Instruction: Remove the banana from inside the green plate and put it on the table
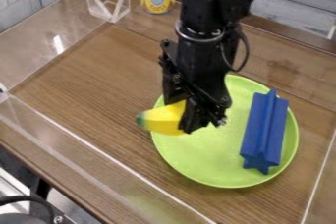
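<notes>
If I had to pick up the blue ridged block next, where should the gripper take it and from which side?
Take the blue ridged block across its narrow middle, from straight above. It lies flat and long on the green plate, right of the gripper, so its long sides look open.

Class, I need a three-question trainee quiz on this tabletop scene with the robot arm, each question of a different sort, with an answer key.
1. True or false: the gripper is shut on the banana.
2. Multiple choice: where does the blue ridged block lie? A) on the bare table; B) inside the green plate, on its right side; C) in the gripper.
3. Short answer: has the banana been set down on the table yet?

Key:
1. True.
2. B.
3. No; it is held at the plate's left edge, not resting on the wood.
</notes>
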`<state>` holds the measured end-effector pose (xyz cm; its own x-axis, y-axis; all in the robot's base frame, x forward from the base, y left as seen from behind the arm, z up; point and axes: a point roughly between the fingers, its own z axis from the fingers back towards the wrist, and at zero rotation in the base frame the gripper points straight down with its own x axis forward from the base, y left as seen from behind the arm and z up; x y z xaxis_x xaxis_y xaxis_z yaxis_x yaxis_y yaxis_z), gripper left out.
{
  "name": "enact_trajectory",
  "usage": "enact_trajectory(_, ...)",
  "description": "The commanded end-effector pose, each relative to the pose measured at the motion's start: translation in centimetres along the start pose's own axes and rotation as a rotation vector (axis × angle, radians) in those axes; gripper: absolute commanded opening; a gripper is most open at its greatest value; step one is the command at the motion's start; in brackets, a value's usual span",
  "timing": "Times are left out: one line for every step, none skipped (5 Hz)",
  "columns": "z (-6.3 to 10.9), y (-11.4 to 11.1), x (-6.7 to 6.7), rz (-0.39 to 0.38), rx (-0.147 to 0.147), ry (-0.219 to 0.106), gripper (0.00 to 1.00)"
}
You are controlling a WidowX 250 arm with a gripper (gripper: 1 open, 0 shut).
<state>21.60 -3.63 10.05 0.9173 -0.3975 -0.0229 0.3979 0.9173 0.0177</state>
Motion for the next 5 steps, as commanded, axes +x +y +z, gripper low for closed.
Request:
enact_trajectory(2.2,1.1,0.5,-0.001,0.023,-0.069,0.00)
enact_trajectory(2.5,1.7,0.2,0.007,0.027,-0.075,0.00)
enact_trajectory(2.8,3.3,-0.3,0.005,0.043,-0.085,0.00)
enact_trajectory(2.8,6.1,-1.3,0.003,0.057,-0.101,0.00)
enact_trajectory(2.4,8.9,-2.4,-0.001,0.067,-0.118,0.00)
